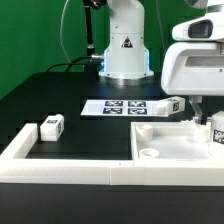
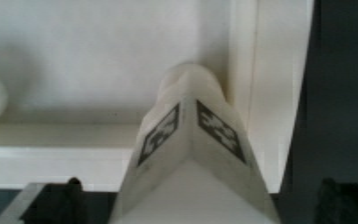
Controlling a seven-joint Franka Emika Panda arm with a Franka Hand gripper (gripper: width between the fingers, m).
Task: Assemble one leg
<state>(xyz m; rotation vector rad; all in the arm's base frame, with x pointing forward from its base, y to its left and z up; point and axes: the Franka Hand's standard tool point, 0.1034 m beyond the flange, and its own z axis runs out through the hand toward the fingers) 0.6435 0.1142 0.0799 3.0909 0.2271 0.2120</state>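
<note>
A white leg (image 2: 194,140) with black-and-white tags stands upright on the large white panel (image 2: 69,50), close to its raised edge. My gripper (image 2: 197,200) straddles it, open, and both dark fingertips (image 2: 60,195) stand clear of its sides. In the exterior view the gripper (image 1: 212,125) hangs over the panel (image 1: 165,140) at the exterior view's right, with that leg (image 1: 216,133) just below the hand. A second leg (image 1: 52,126) lies on the black table at the exterior view's left. A third leg (image 1: 175,103) sits beside the marker board.
The marker board (image 1: 122,107) lies in front of the robot base (image 1: 125,50). A white raised frame (image 1: 60,165) runs along the table's front and the exterior view's left side. A green backdrop stands behind.
</note>
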